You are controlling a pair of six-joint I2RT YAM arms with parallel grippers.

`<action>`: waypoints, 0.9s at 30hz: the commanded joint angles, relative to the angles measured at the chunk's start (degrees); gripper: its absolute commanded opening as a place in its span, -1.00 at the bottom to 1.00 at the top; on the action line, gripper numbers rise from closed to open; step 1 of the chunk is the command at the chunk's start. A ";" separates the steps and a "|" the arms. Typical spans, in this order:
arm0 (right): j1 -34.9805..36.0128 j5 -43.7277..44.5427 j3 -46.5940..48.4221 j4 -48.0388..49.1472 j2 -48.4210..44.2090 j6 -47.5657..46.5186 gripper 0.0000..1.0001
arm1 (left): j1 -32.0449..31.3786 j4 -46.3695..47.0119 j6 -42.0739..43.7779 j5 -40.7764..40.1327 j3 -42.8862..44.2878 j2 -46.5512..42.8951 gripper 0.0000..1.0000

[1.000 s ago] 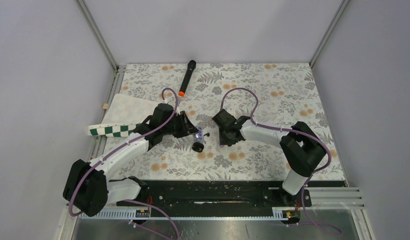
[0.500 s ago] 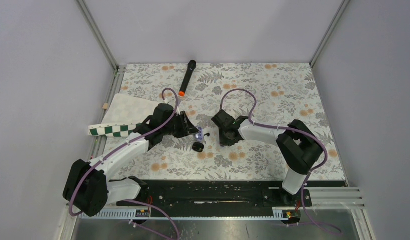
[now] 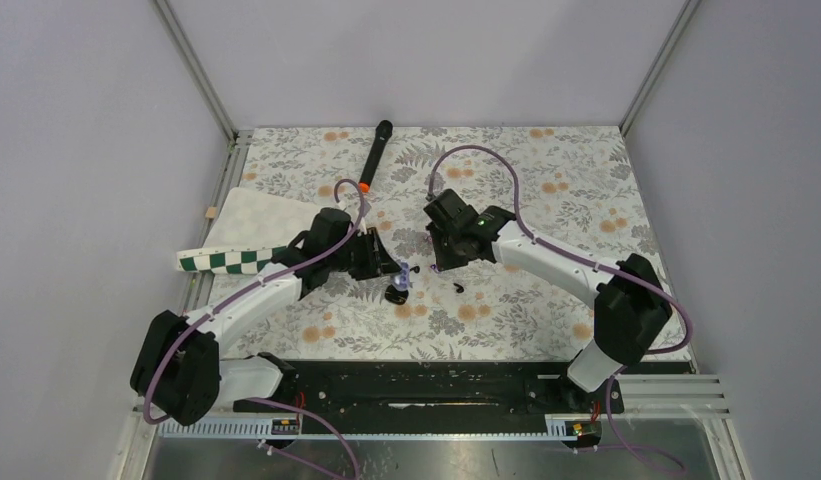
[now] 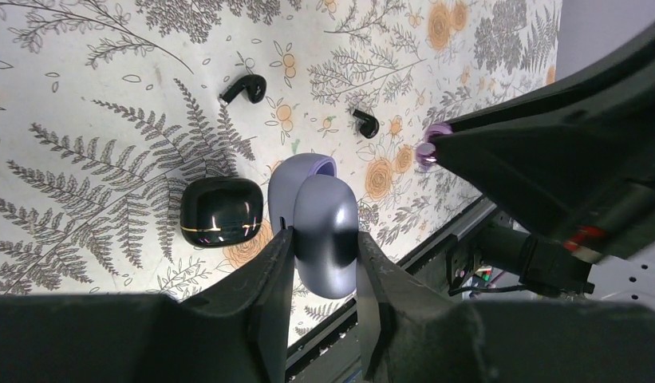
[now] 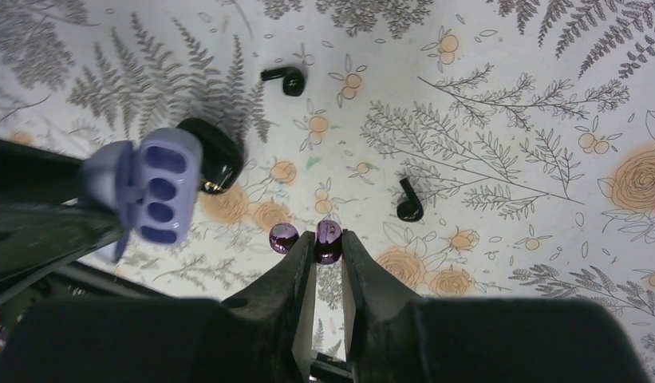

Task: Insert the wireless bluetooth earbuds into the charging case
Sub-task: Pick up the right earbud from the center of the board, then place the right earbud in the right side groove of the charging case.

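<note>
A closed glossy black charging case (image 4: 220, 211) lies on the floral cloth; it also shows in the top view (image 3: 396, 293). Two black earbuds (image 4: 246, 86) (image 4: 365, 122) lie loose beyond it, also seen in the right wrist view (image 5: 292, 80) (image 5: 409, 206). My left gripper (image 4: 324, 235) is shut on an open lavender case (image 4: 325, 231) held well above the cloth beside the black case. My right gripper (image 5: 328, 235) is shut on a small glossy purple earbud (image 5: 327, 239), raised above the cloth. A second purple bead (image 5: 283, 237) sits beside its left finger; I cannot tell whether it is attached.
A black microphone with an orange band (image 3: 374, 155) lies at the back. A white pad (image 3: 261, 215) and a green checked cloth (image 3: 221, 261) lie at the left edge. The black mounting rail (image 3: 416, 385) runs along the near edge.
My right gripper has risen and moved back from the cloth, uncovering a black earbud where it was. My left gripper with the lavender case has shifted slightly toward the black case.
</note>
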 commanded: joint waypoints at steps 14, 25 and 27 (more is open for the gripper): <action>3.12 -8.92 10.04 -9.27 0.14 -4.59 -0.67 | -1.49 5.46 -0.13 8.42 3.32 2.43 -1.00; 3.95 -7.93 12.65 -10.01 4.02 -5.03 -0.67 | -1.44 5.60 -0.77 9.35 3.53 1.56 -1.00; 4.02 -7.70 12.81 -10.17 4.54 -5.05 -0.67 | -1.41 5.59 -0.85 9.43 3.50 1.35 -1.00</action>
